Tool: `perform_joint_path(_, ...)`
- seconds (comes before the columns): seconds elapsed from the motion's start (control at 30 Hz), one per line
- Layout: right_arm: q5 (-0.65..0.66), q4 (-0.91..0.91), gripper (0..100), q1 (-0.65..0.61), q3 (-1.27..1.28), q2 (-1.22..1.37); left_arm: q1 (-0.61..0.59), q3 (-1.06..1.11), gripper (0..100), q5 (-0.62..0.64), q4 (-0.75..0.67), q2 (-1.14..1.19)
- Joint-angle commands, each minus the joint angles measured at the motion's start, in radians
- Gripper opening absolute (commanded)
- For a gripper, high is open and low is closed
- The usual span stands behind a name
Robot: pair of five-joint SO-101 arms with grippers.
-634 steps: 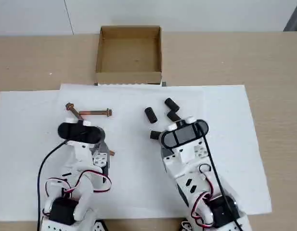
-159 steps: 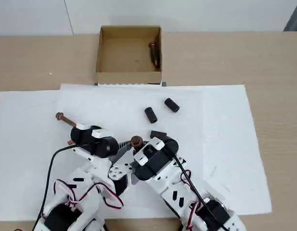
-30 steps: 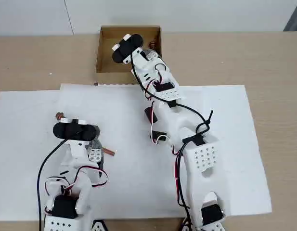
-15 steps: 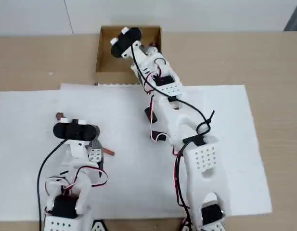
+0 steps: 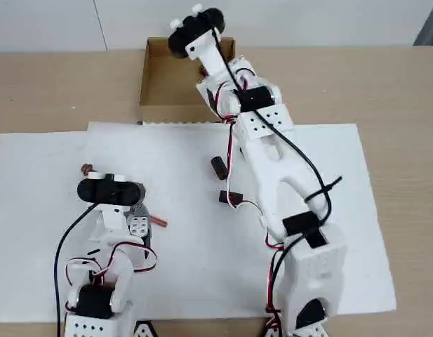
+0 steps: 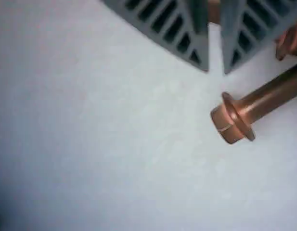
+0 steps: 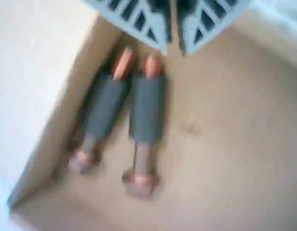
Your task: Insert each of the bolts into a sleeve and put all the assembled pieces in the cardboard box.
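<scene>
1. Nearest the arm bases, the left gripper (image 6: pixel 215 70) sits low over the white paper sheet (image 5: pixel 188 267). Its jaws are almost together, with nothing plainly gripped. A copper flange-headed bolt (image 6: pixel 235 122) lies flat just beside the tips, head outermost, shank slanting back past one finger.
2. Mid-sheet, one black cylindrical sleeve (image 5: pixel 229 197) lies near a second black sleeve (image 5: pixel 217 166).
3. Farthest, the right gripper (image 7: pixel 173 49) — jaws nearly closed, empty — hangs over the brown cardboard box (image 7: pixel 220 144). Below it, two sleeved copper bolts (image 7: pixel 146 113) lie side by side along one wall, heads toward the corner, bare tips toward the gripper.
</scene>
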Motion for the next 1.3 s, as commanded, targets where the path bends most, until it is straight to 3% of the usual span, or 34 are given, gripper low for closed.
perform_joint_path(0.0, -0.060, 0.097, 0.3, 0.008, -0.054, -0.097, -0.006, -0.004, 0, -0.002, -0.028, -0.011)
perform_joint_path(0.17, -0.091, 0.283, 0.3, 0.016, -0.054, -0.110, -0.006, -0.004, 0, -0.002, -0.028, -0.011)
perform_joint_path(0.37, 0.028, 0.440, 0.4, 0.047, -0.054, -0.101, -0.006, -0.004, 0, -0.003, -0.028, -0.011)
perform_joint_path(0.53, 0.054, 0.547, 0.4, 0.050, -0.054, -0.101, -0.006, -0.004, 0, -0.002, -0.028, -0.011)
perform_joint_path(1.13, 0.109, 0.562, 0.6, 0.125, -0.058, 0.116, -0.006, -0.004, 0, -0.002, -0.028, -0.011)
perform_joint_path(1.27, 0.110, 0.559, 6.5, 0.124, -0.058, 0.159, -0.006, -0.004, 0, -0.005, -0.028, -0.011)
